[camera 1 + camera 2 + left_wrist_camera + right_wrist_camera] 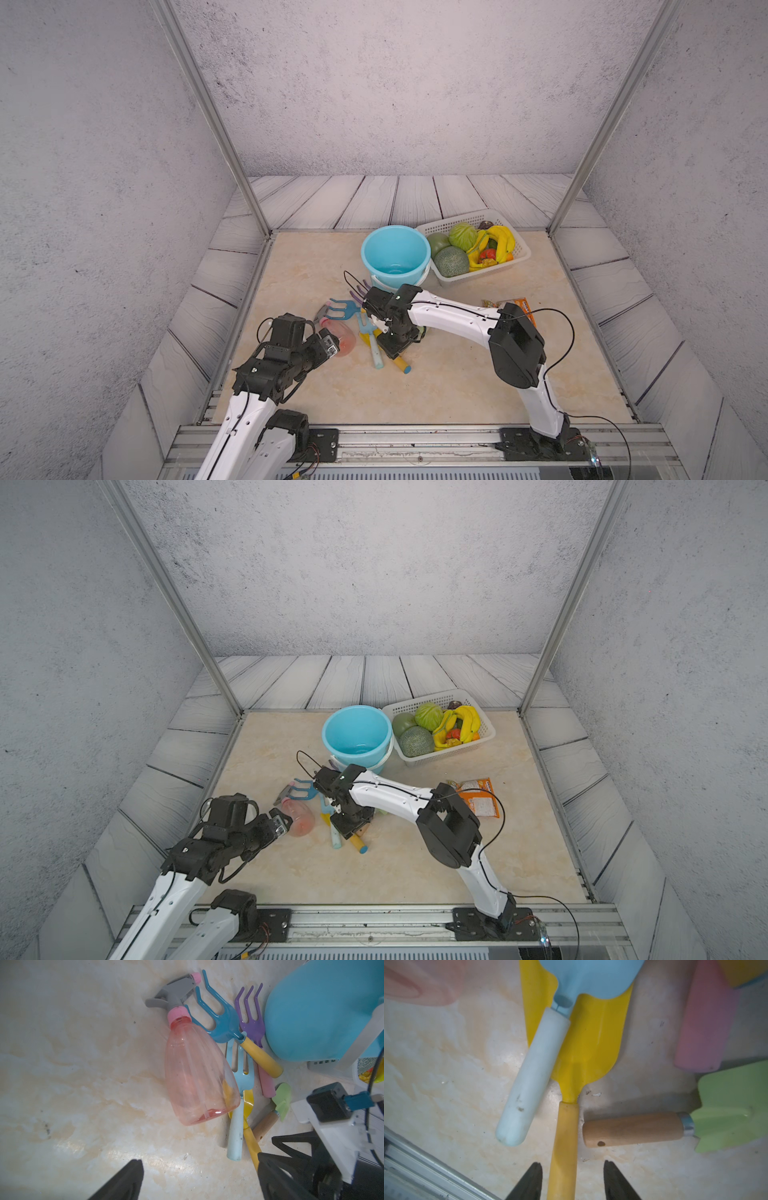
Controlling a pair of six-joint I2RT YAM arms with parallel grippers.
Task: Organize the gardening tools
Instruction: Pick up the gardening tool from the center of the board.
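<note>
The gardening tools lie in a heap in front of the bucket. A translucent pink spray bottle (197, 1072) lies on its side beside a teal fork (222, 1022), purple rake (251, 1022), light-blue fork (241, 1076), yellow trowel (583, 1043) and green wooden-handled shovel (729, 1109). My left gripper (198, 1159) is open just short of the bottle's base, holding nothing. Pointing straight down, my right gripper (572, 1162) straddles the trowel's yellow handle; both fingers stand clear of it, with the table showing in the gaps. In both top views the right wrist (395, 351) hides that handle's middle.
A light-blue bucket (395, 253) stands upright just behind the heap, and a white basket (457, 218) of fruit and vegetables sits to its right. A flat orange packet (478, 798) lies under the right arm's elbow. A metal rail runs along the table's front edge.
</note>
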